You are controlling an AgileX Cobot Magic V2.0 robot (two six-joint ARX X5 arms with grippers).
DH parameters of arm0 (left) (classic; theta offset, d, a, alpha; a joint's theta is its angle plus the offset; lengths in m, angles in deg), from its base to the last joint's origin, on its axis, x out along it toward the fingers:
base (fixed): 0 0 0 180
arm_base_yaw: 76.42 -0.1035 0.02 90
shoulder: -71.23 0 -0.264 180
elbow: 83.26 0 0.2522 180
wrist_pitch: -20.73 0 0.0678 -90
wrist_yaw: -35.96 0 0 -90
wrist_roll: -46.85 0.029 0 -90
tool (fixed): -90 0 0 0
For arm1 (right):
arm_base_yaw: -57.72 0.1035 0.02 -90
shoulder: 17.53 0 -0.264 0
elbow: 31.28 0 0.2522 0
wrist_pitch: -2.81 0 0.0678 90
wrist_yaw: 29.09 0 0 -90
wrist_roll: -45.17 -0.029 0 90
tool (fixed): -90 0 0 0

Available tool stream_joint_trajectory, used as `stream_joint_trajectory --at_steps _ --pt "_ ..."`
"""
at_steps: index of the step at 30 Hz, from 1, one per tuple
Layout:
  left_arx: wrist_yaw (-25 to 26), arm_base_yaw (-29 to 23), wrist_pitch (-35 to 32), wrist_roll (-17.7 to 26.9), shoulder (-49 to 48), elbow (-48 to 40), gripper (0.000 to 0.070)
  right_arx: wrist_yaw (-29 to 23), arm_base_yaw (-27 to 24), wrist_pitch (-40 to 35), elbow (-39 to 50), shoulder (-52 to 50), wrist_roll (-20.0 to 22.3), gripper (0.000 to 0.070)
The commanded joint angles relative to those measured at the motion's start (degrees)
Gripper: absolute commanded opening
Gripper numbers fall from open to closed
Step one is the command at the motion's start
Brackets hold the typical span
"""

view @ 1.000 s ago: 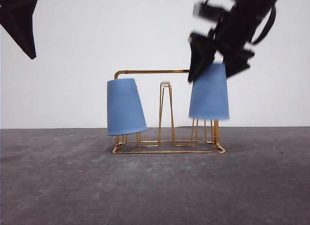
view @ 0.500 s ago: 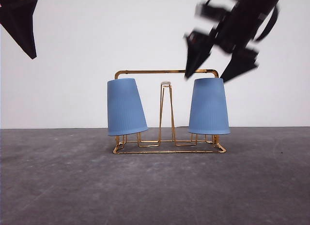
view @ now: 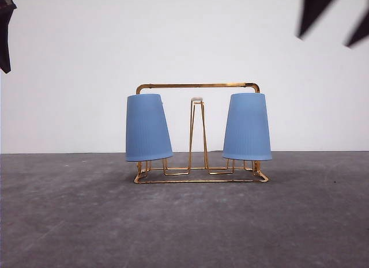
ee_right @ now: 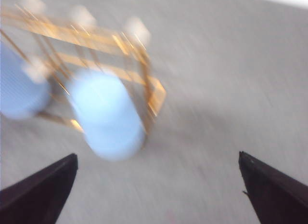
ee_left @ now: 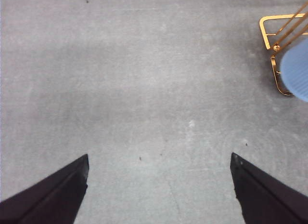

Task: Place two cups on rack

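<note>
- Currently the right gripper (ee_right: 156,185) is spread wide, nothing between its black fingers (ee_right: 41,192) — high at the front view's upper right corner (view: 334,17), well clear of the rack.
- Left gripper (ee_left: 159,185) also wide and empty, over bare grey table (ee_left: 144,89).
- Both light blue ribbed tapered plastic cups sit upside down on the thin gold wire rack (view: 199,85) — left cup (view: 147,127) tilted slightly, right cup (view: 247,127) near upright.
- White-capped centre prong (view: 197,99) is bare between them.
- Right wrist view is motion-blurred.
</note>
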Motion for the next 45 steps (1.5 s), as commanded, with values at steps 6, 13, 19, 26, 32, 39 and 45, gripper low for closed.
stream_joint_trajectory --at_steps 6,13,19,26,32,39,45 --pt "4.05 -0.07 0.26 -0.24 0.26 0.66 0.0556 -1.91 -2.09 0.08 9.02 -5.53 -4.03 0.0689" --pt "5.41 -0.04 0.57 -1.29 0.26 0.66 0.0553 -3.92 -2.20 -0.55 9.04 -5.51 -5.16 0.0662" --pt "5.41 -0.04 1.78 -1.02 0.26 0.66 0.0019 -3.91 -2.18 -0.97 9.04 -5.51 -4.33 0.0018" --pt "5.39 -0.04 1.68 -2.69 0.26 0.66 0.0022 -3.92 -2.18 -0.40 9.04 -5.47 -5.27 0.0017" --pt "5.39 -0.04 0.82 -2.69 0.26 0.66 0.0022 -3.92 -2.18 -0.65 9.04 -5.47 -5.27 0.0017" --pt "5.39 -0.04 0.82 -2.69 0.26 0.66 0.0022 -3.92 -2.18 -0.65 9.04 -5.47 -5.27 0.0017" --pt "5.39 -0.04 0.84 -2.69 0.26 0.66 0.0023 -3.92 -2.18 -0.65 9.04 -5.47 -5.27 0.0017"
